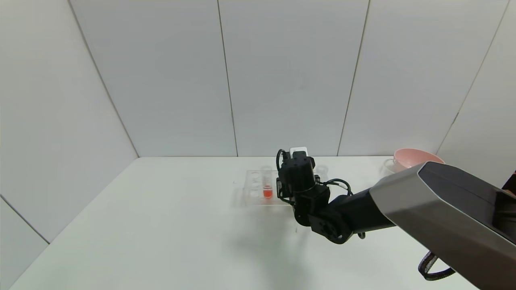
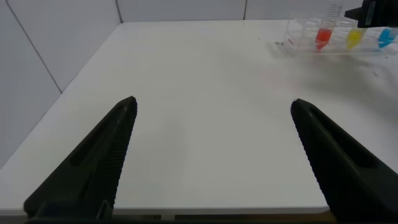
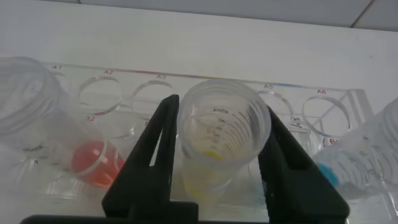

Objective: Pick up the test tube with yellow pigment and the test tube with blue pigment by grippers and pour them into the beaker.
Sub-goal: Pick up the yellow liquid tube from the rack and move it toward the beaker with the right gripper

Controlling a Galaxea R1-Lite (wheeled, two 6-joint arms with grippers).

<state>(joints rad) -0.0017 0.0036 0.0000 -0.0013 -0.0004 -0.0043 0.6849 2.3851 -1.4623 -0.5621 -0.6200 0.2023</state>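
Your right gripper (image 3: 217,155) is down over the clear rack (image 3: 323,106) at the far middle of the table (image 1: 161,225), its black fingers (image 3: 146,162) set on either side of the test tube with yellow pigment (image 3: 221,140) and still closing, so read it as half open and not yet holding that tube, which stands upright in its slot. The fingers sit just below the rim, probably so the tube can be lifted straight out before tilting. The orange-red tube (image 3: 93,163) stands in the neighbouring slot on one side and the test tube with blue pigment (image 3: 348,168) on the other; both are close to the fingers and could be knocked on the way up. Your left gripper (image 2: 211,155) hangs over bare table, well apart from the rack, jaws spread wide and holding nothing. A pink bowl (image 1: 411,158) stands at the far right. The beaker (image 1: 321,170) looks to sit just left of the bowl.
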